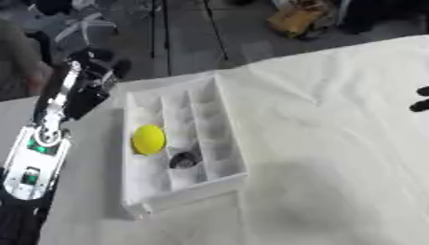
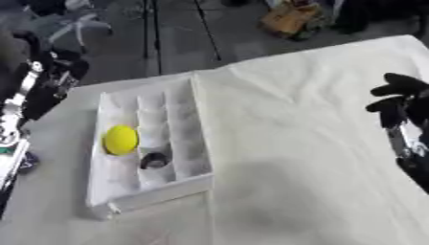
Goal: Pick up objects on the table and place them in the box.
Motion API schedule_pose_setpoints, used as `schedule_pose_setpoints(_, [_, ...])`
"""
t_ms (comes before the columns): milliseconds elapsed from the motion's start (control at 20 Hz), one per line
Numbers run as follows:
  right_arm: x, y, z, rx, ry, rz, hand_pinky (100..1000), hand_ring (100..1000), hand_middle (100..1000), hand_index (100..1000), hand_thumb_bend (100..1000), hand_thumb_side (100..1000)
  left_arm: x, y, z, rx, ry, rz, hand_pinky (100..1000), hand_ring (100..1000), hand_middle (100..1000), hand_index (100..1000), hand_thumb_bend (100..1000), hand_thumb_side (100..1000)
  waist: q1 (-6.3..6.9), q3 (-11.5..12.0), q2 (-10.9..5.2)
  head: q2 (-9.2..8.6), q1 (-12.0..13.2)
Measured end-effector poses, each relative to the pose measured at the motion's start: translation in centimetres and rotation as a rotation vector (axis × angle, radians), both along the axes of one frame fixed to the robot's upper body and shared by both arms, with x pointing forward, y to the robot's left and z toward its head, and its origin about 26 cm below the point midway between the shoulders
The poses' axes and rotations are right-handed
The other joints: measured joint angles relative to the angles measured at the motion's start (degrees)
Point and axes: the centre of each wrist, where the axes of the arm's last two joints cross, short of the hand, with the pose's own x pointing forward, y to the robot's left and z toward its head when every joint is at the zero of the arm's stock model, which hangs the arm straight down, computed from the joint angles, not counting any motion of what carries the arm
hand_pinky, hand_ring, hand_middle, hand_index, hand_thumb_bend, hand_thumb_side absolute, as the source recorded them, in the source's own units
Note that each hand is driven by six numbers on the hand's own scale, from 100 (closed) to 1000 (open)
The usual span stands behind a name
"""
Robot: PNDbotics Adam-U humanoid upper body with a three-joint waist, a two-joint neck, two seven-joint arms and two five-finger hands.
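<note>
A white box [image 1: 188,194] with three long divided columns lies on the left of the cloth-covered table [image 1: 335,143]. A yellow ball [image 1: 148,139] sits in its left column. A small dark grey thing [image 1: 184,160] lies in the middle column, just right of the ball. My left arm runs up the left side, and its black hand [image 1: 86,76] hangs beyond the box's far left corner, apart from the box. My right hand [image 2: 400,95] hovers over bare cloth at the right edge, far from the box, with relaxed fingers that hold nothing.
White cloth stretches wide between the box and my right hand. Past the table's far edge is dark floor with a chair base [image 1: 84,24] and a yellow-brown bundle [image 1: 293,19].
</note>
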Motion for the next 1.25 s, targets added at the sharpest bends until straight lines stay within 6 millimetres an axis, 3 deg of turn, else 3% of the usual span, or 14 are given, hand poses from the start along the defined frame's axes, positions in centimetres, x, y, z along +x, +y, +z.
schedule_pose_setpoints(300, [0.0, 0.0, 0.0, 0.001, 0.000, -0.001, 729, 622, 681, 870, 276, 703, -2.4, 3.0, -1.8, -0.259, -0.081, 0.032, 647, 653, 705, 794, 693, 921, -0.22, 1.0, 0.00, -0.02, -0.6])
schedule_pose_setpoints(600, [0.0, -0.1, 0.0, 0.000, -0.001, -0.005, 728, 621, 681, 870, 276, 701, -5.2, 5.7, -2.6, -0.336, -0.112, 0.162, 644, 648, 702, 794, 657, 909, -0.35, 1.9, 0.03, -0.01, -0.8])
schedule_pose_setpoints(900, [0.0, -0.1, 0.0, 0.003, 0.000, -0.010, 729, 621, 680, 870, 276, 701, -6.6, 6.1, -2.9, -0.347, -0.118, 0.234, 642, 643, 697, 793, 660, 883, -0.35, 2.4, 0.04, -0.01, -0.9])
schedule_pose_setpoints(1250, [0.0, -0.1, 0.0, 0.003, 0.000, -0.011, 728, 621, 680, 870, 276, 701, -7.0, 6.0, -2.9, -0.335, -0.116, 0.255, 641, 641, 695, 791, 658, 869, -0.35, 2.3, 0.02, -0.01, -1.2])
